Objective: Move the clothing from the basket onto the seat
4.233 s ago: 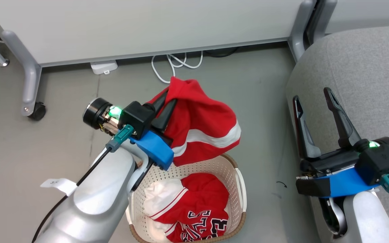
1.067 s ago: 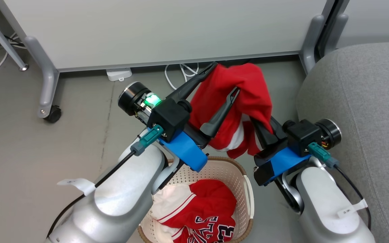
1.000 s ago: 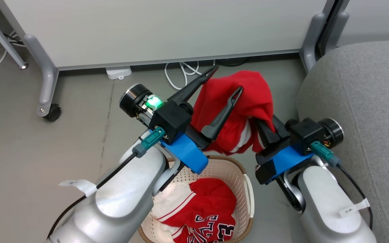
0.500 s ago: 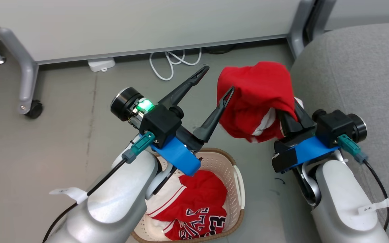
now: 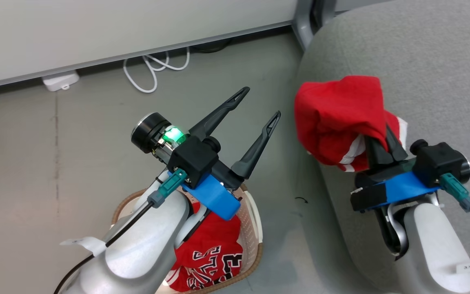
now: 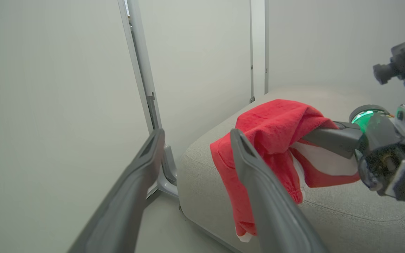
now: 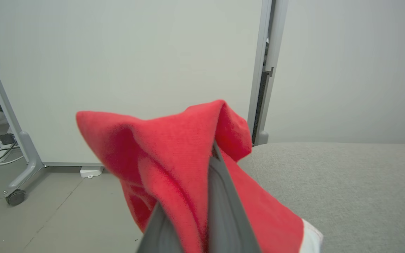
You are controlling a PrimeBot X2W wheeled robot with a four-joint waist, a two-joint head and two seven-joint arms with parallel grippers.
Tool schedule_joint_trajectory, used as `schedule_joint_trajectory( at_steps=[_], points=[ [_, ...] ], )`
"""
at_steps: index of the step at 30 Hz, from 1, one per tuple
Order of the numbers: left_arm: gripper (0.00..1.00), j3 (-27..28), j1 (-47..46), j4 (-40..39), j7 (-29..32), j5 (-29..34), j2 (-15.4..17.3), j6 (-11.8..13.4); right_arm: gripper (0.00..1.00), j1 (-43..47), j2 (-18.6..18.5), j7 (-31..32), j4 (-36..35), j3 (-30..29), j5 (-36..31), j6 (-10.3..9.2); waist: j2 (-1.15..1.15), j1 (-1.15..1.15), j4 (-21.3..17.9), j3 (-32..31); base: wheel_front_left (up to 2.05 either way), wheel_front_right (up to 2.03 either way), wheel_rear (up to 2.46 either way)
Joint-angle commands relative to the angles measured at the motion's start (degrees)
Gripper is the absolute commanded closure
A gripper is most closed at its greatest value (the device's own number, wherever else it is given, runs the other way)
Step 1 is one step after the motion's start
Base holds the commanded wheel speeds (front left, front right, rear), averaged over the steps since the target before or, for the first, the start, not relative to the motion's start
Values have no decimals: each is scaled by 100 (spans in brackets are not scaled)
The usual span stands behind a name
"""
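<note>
Right gripper [image 5: 382,148] pinches a red jersey [image 5: 337,114] over the seat [image 5: 422,61] edge; left gripper [image 5: 259,102] spread, empty. Released here, the jersey may slide off.

Grey floor [image 5: 47,134]; pale partition panel [image 5: 96,24] on a castor [image 7: 14,197], white cable [image 5: 153,65] looped beneath

We see a bright red jersey [image 5: 337,118] with a white band near its hem, plain otherwise. A second jersey [image 5: 210,261], also red, carries black lettering and numerals edged in white. The basket [image 5: 256,228] is cream, dotted with small holes, under a brown woven-look rim. The seat [image 5: 422,61] is an even mid-grey. The left gripper [image 5: 261,102] has charcoal fingers [image 5: 218,116] above a blue bracket [image 5: 212,196] and a green light [image 5: 173,134]. The floor [image 5: 76,134] is dull grey, perhaps faintly scuffed.
</note>
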Motion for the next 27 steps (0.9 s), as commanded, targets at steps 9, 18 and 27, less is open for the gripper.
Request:
schedule_joint_trajectory(
  at_steps=[9,18,27],
  points=[
    [0,-106,8,4,-16,83,26,-5,100,361,-2,-6,-318,-380,124,3,0,0,-517,122,0,0,0],
    [0,-253,-70,28,-16,55,61,-6,100,584,-2,-6,-458,-501,282,3,0,0,-766,165,0,0,0],
    [0,-201,-47,-14,-17,62,90,-6,100,451,-2,-6,-543,-484,259,3,0,0,-803,201,0,0,0]
  ],
)
